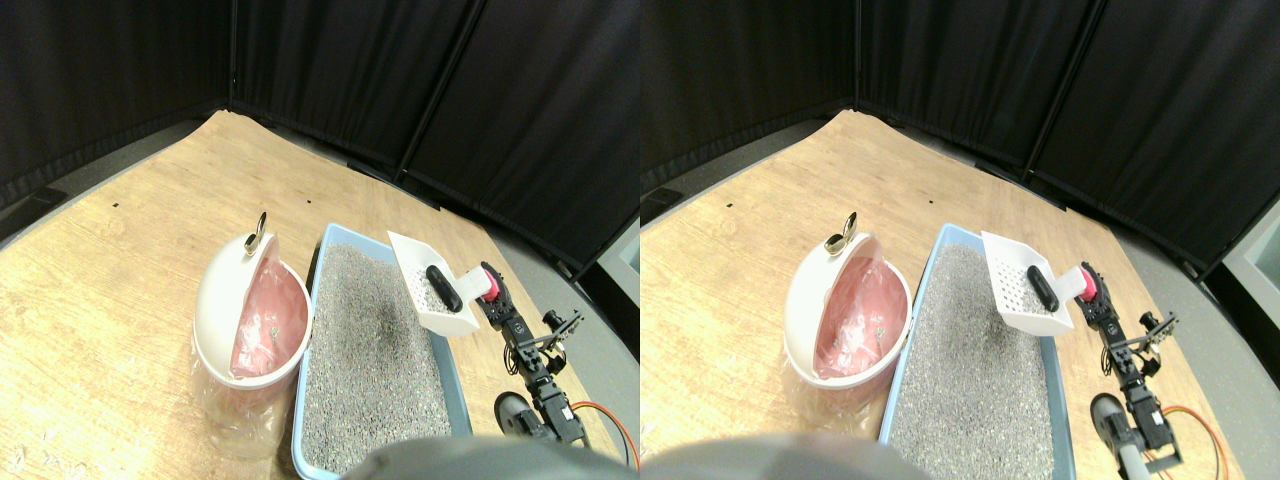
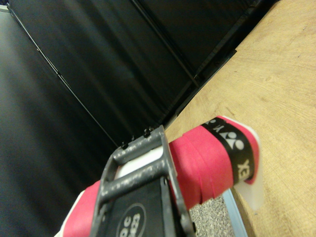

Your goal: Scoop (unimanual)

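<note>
The right manipulator's claw [image 1: 490, 290] pinches the thick pink-wrapped handle [image 2: 207, 160] of the white perforated plastic scoop [image 1: 432, 286], its dark jaw frame lying along the wrap in the wrist view. The scoop hangs just beyond the claw, lifted above the far right edge of the blue rectangular litter tray [image 1: 316, 290] of grey granules, with a black oblong lump [image 1: 444, 288] lying in its basin. The scoop looks stiff and light — the wrapped handle is the sensible hold — but the lump rests loose and could probably roll off if tipped. Farther across the tray stands the white round bin [image 1: 222, 300] with a pink liner, on the wooden tabletop [image 1: 120, 240].
</note>
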`<state>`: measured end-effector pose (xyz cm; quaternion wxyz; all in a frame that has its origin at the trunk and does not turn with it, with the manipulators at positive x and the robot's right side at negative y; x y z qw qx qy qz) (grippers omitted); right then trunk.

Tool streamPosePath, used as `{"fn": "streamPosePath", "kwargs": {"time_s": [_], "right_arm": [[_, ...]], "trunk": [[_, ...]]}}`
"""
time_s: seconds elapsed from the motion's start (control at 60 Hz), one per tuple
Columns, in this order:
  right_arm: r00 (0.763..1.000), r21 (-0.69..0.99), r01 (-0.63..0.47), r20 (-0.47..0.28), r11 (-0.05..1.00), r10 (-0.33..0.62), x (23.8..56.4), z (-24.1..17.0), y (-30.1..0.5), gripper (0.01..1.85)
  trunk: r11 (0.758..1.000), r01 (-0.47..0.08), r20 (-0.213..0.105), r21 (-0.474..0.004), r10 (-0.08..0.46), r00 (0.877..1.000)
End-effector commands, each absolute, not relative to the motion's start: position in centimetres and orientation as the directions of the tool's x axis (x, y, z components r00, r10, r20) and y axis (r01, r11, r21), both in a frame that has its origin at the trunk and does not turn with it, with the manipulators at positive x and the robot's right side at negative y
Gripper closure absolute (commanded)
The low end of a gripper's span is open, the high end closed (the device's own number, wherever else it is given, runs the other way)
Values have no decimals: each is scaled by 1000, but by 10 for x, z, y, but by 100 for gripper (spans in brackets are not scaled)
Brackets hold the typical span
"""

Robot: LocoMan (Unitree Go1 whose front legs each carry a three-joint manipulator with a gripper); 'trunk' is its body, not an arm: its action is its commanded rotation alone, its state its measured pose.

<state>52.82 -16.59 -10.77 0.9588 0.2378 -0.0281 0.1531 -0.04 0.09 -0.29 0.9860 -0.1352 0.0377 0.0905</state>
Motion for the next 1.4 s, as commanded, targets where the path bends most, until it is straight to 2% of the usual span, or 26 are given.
{"fn": "streamPosePath", "kwargs": {"time_s": [0.017,0.15,0.217,0.25,0.483,0.75,0.883,0.983,1.117,1.283,1.3,1.333,1.4], "right_arm": [[946,426,-324,166,845,279,528,-98,-158,180],[935,386,-355,158,851,318,526,-99,-153,180],[917,338,-398,162,853,364,526,-97,-150,180],[924,320,-381,150,867,351,524,-95,-148,180],[920,282,-392,94,876,381,523,-87,-132,180],[904,166,-426,32,889,427,525,-80,-116,180],[883,120,-468,21,876,469,527,-81,-107,180],[875,111,-481,2,869,484,528,-81,-99,180],[875,99,-480,-20,872,484,529,-82,-89,180],[862,94,-500,-43,861,505,530,-84,-76,180],[851,93,-517,-49,851,523,531,-85,-72,180],[846,85,-526,-51,846,531,531,-86,-69,180],[845,78,-526,-61,847,530,531,-87,-64,180]], "trunk": [[939,-221,-104,-264,200,974],[931,-241,-108,-273,219,970],[927,-252,-111,-279,230,967],[925,-258,-112,-280,236,965],[912,-283,-118,-295,259,958],[894,-313,-125,-320,287,950],[882,-330,-133,-335,303,944],[873,-344,-140,-347,315,939],[857,-364,-146,-364,333,931],[840,-386,-149,-383,356,923],[839,-387,-149,-383,358,922],[836,-391,-150,-386,361,920],[832,-395,-153,-389,364,919]]}}
